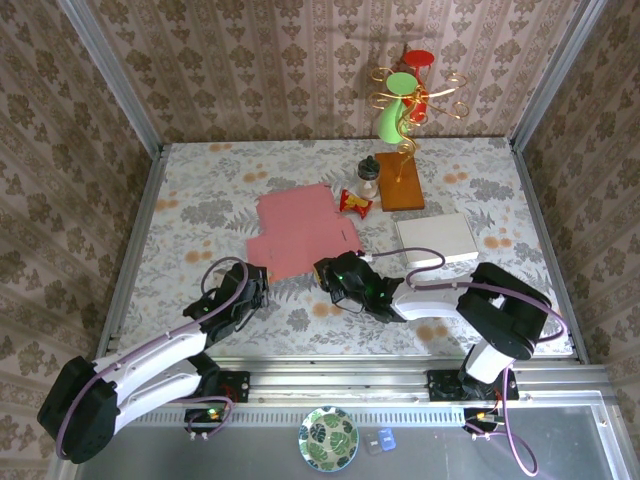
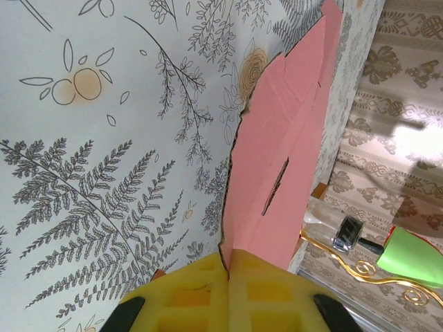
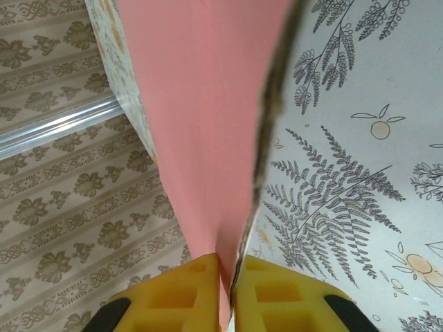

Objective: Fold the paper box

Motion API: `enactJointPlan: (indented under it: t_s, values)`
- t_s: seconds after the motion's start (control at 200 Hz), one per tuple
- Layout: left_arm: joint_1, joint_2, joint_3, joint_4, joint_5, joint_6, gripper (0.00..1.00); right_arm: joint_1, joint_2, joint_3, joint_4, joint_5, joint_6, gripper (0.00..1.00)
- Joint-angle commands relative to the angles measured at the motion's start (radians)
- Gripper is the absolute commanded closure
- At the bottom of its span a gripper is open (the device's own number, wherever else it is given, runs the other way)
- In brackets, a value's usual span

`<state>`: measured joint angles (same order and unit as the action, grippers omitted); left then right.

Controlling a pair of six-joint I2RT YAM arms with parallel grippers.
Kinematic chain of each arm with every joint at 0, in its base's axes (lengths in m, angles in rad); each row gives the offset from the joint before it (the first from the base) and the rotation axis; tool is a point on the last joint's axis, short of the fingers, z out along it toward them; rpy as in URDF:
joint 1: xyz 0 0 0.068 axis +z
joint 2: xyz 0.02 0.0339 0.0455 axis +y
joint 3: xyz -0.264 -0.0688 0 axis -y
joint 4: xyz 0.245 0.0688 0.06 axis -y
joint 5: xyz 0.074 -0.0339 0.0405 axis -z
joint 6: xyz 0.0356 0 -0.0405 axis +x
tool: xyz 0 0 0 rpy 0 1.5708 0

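Entry: bench (image 1: 200, 200), covered in pale cloth printed with grey ferns and orange blossoms, and edged by aluminium rails. The walls (image 1: 300, 60) were papered in brown damask stripes.

Mid-bench I logged one flat, thin-card paper box (image 1: 300, 230) (image 2: 284, 152) (image 3: 208, 104), pink face up and unfolded, with its flaps spread.

The left pincer (image 1: 255, 285) (image 2: 228, 266) was clamped on the near left corner, its yellow pads pressed together on the card. The right pincer (image 1: 325, 272) (image 3: 228, 270) was slightly open around the near right edge.

Toward the far right I recorded:
- a small red packet (image 1: 355, 203)
- an orange wooden block (image 1: 400, 180)
- a white-grey square card (image 1: 436, 240)
- a gold wire stand (image 1: 415, 95) bearing a green cup (image 1: 397, 105)

By the arm bases lay a round leaf-patterned plate (image 1: 328, 438).
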<state>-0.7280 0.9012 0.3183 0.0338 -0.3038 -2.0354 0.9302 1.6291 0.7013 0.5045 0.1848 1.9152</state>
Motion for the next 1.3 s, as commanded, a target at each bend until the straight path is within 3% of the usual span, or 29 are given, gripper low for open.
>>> enactJointPlan:
  t_s: [0.0,0.86,1.295]
  values:
    - [-0.011,-0.006,0.033,-0.031,-0.004,-0.012,1.0,-0.001,-0.035,0.016,-0.027,0.058,-0.008,0.88]
    - [-0.039,0.004,0.048,-0.029,-0.033,-0.037,1.0,-0.026,-0.028,0.033,-0.03,0.071,-0.013,0.8]
    - [-0.048,0.007,0.054,-0.032,-0.039,-0.049,1.0,-0.035,-0.025,0.038,-0.024,0.073,-0.022,0.86]
